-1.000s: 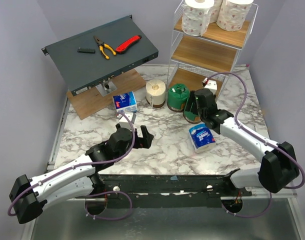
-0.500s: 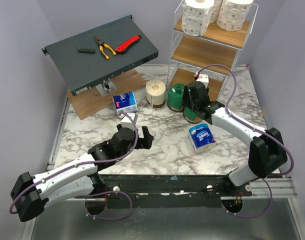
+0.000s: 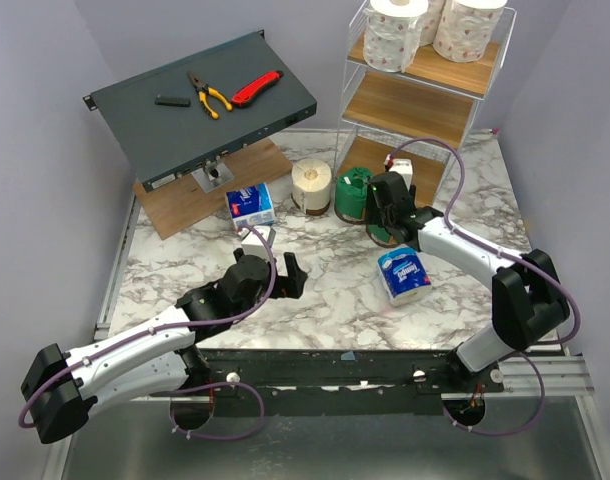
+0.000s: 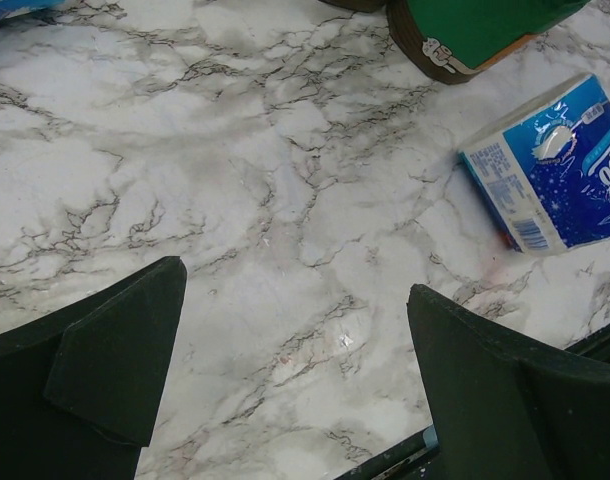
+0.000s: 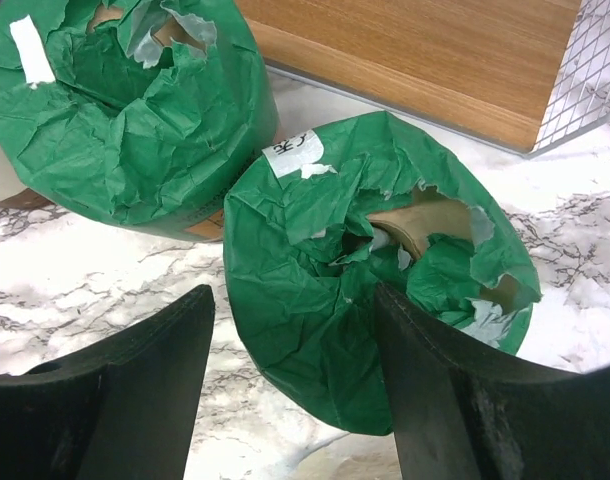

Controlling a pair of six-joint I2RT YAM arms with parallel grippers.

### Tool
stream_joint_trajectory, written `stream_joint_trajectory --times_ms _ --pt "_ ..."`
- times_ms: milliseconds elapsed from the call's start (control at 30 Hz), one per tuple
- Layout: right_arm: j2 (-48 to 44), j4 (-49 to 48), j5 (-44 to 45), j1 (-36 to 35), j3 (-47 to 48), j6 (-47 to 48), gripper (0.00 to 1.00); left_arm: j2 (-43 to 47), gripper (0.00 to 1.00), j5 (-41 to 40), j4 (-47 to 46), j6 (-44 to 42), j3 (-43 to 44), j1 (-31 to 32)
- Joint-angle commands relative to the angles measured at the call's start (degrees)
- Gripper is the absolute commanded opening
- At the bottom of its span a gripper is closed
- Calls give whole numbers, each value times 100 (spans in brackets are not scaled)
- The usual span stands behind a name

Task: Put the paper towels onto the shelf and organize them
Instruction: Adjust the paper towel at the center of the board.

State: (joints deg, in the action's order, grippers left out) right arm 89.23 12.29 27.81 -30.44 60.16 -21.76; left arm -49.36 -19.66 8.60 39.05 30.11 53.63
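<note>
The white wire shelf (image 3: 417, 104) stands at the back right, with white pink-print rolls (image 3: 395, 36) on its top board. On the marble stand a cream roll (image 3: 311, 184) and two green-wrapped rolls (image 3: 352, 195) (image 5: 120, 110). My right gripper (image 3: 386, 203) (image 5: 293, 330) is open over the nearer green roll (image 5: 375, 300). One finger is over its torn core and the other is outside its wall. A blue-and-white pack (image 3: 402, 274) (image 4: 555, 165) lies in front, and another (image 3: 250, 203) lies to the left. My left gripper (image 3: 277, 274) (image 4: 295, 300) is open and empty above bare marble.
A slanted dark grey box (image 3: 185, 125) at the back left carries pliers (image 3: 208, 95) and a red knife (image 3: 255, 88). It rests on a flat wooden board (image 3: 185, 205). The shelf's lowest board (image 5: 425, 50) lies just behind the green rolls.
My right gripper has moved down, onto the nearer green roll. The left arm has barely moved.
</note>
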Motion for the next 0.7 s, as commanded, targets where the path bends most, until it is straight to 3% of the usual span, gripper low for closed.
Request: stream_joint_trajectory --times_ms 0,300,467,667 --pt "194 115 -108 -54 -75 78 68 -23 98 109 17 14 108 -28" --pt "538 183 -178 -50 62 186 63 -123 98 155 106 26 226 -28" --pt "446 285 -376 -48 110 207 45 -50 98 112 176 33 211 -28" --pt "-172 451 -520 -189 128 290 35 61 98 42 183 42 152 -28"
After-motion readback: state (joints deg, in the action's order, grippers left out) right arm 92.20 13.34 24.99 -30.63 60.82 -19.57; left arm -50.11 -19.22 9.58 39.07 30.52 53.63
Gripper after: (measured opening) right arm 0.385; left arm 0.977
